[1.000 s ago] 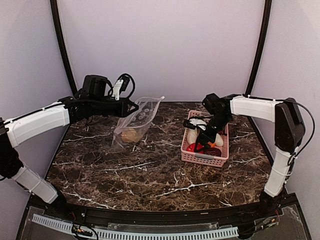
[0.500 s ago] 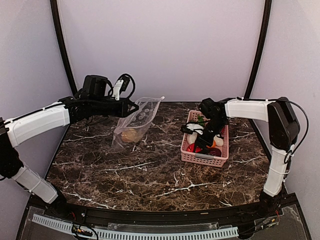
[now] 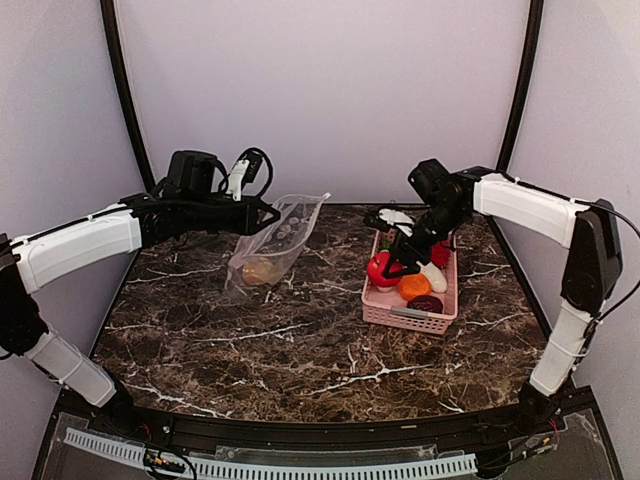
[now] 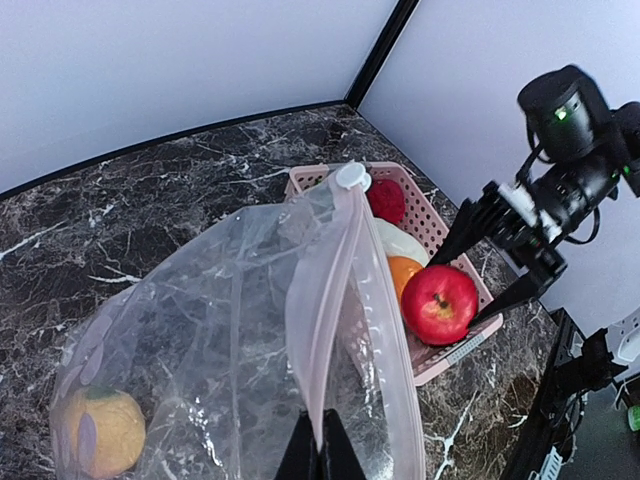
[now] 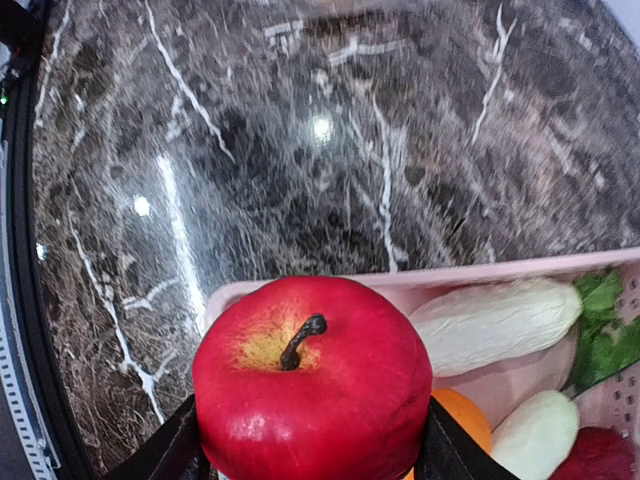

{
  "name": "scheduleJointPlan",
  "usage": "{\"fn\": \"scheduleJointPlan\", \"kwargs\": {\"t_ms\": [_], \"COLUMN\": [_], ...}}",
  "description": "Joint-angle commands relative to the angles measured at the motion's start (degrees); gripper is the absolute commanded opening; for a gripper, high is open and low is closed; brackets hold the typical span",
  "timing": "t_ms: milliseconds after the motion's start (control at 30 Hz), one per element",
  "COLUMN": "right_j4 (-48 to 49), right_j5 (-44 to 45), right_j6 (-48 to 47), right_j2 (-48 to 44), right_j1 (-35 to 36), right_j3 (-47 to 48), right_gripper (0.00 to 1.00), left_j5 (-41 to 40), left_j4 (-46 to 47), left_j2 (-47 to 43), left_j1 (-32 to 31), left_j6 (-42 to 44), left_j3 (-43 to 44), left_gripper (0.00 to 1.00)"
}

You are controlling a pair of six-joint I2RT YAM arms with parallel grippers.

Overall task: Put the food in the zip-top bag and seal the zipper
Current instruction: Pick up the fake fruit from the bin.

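Pinched a red apple [image 5: 310,390] in the right gripper [image 3: 392,262], just over the pink basket [image 3: 405,318] at three o'clock; clamped the mouth edge of the zip-top bag [image 3: 272,245] in the left gripper [image 3: 265,213] at ten o'clock. Risked fumbling the smooth apple against that floppy, narrow mouth.

I see a robot test cell in a lab, not a home. Plain pale backdrop walls [image 3: 320,90] close the space from 9 round to 3 o'clock, framed by curved black poles [image 3: 122,100]. On the marble-pattern counter [image 3: 300,340], the left arm [image 3: 80,245] and right arm [image 3: 525,205] are bolted at 8 and 4 o'clock, beside a slotted cable duct [image 3: 270,466].
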Motion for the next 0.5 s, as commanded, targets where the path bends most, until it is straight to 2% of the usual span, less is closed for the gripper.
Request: {"fn": "scheduleJointPlan", "kwargs": {"t_ms": [0,233,467], "right_j4": [-1.01,-0.11,14.16], "right_j5": [-7.55,-19.52,-29.06], "right_j6": [1.08,3.89,16.22], "right_j2": [-4.58,-5.53,-7.28], "right_j1": [0.46,0.55,1.49], "right_j3": [6.03,17.84,14.72], "right_gripper": [0.47,0.47,0.47], "left_j5": [1.83,-2.56,-8.7], "left_j4": [-0.56,0.42,1.21], "left_j2": [2.0,3.21,3.81], "left_j1": [-1.18,-5.27,-9.6], "left_j6": [-0.53,-5.91,-11.25], "left_j3": [2.03,3.68,5.6], "left_gripper": [0.01,0.01,0.01]}}
